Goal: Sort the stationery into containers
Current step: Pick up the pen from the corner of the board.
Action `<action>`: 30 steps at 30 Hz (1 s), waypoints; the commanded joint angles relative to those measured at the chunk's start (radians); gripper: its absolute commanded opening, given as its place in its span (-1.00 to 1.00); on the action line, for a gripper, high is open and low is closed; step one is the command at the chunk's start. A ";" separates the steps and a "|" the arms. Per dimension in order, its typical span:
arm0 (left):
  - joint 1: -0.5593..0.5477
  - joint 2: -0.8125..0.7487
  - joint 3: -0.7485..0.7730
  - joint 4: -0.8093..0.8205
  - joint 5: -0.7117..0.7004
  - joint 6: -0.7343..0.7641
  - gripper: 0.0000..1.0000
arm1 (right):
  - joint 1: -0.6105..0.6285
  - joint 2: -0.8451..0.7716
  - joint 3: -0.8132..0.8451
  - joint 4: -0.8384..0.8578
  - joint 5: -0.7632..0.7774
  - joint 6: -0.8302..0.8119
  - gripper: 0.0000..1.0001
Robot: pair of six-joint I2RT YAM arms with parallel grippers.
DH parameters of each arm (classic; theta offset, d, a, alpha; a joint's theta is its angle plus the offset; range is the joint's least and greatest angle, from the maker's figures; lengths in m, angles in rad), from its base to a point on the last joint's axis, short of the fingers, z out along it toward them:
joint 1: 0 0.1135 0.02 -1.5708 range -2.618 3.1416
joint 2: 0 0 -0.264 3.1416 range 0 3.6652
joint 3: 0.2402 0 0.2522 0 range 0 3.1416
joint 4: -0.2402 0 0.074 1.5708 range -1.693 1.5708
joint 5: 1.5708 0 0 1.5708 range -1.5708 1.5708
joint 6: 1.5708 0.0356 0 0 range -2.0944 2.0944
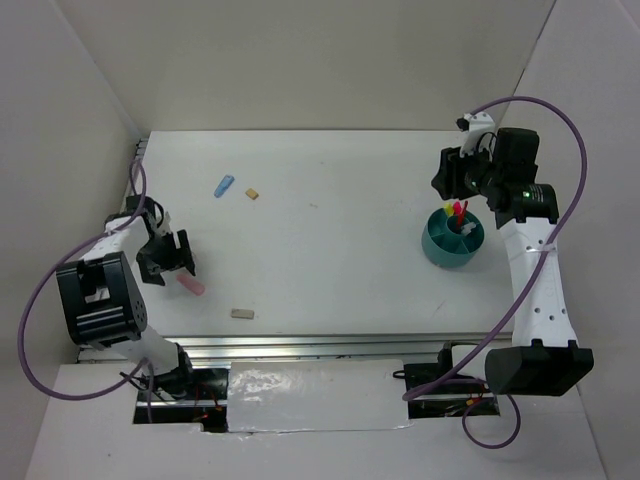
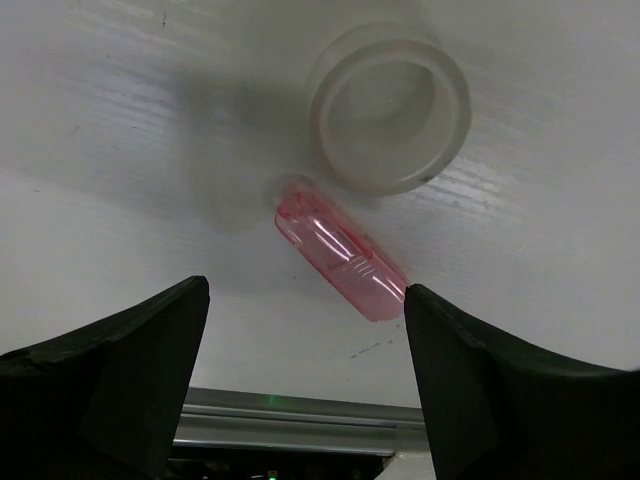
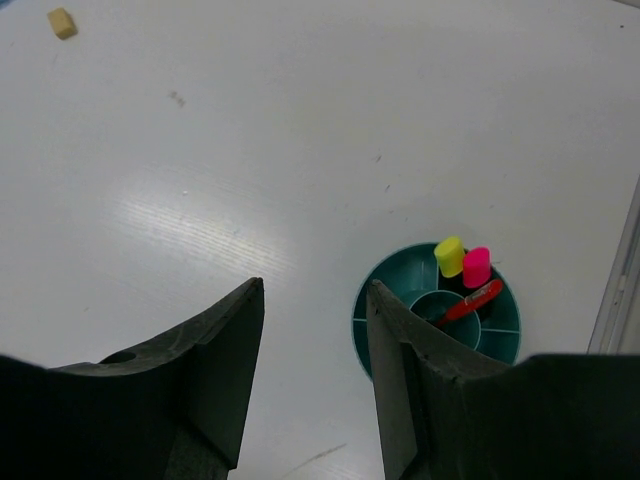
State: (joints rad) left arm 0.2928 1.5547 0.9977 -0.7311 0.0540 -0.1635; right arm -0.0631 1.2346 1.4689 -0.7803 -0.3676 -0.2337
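Note:
My left gripper (image 1: pixel 168 265) (image 2: pixel 305 300) is open and empty, low over the table's left side. A pink translucent eraser (image 2: pixel 340 262) (image 1: pixel 190 286) lies just ahead of its jaws, its end close to the right finger (image 2: pixel 480 380). A white tape ring (image 2: pixel 388 108) lies just beyond the eraser. My right gripper (image 1: pixel 443 183) (image 3: pixel 313 290) is open and empty, above the table beside the teal cup (image 1: pixel 445 255) (image 3: pixel 405 280). The cup holds a yellow-capped highlighter (image 3: pixel 450 256), a pink-capped highlighter (image 3: pixel 476 267) and a red pen (image 3: pixel 468 300).
A blue clip (image 1: pixel 224 186) and a tan eraser (image 1: pixel 252 194) (image 3: pixel 62 22) lie at the far left-centre. A grey eraser (image 1: pixel 242 313) lies near the front edge. A metal rail (image 2: pixel 300 405) runs along the table's near edge. White walls enclose the table.

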 commanded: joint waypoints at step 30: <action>-0.467 -0.118 0.044 0.199 0.182 -0.079 -0.55 | 0.031 -0.010 -0.007 -0.005 -0.220 0.025 0.04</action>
State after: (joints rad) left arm -0.0879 1.6066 0.9966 -0.6174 0.1555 -0.2756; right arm -0.0448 1.2350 1.4452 -0.7826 -0.4564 -0.2379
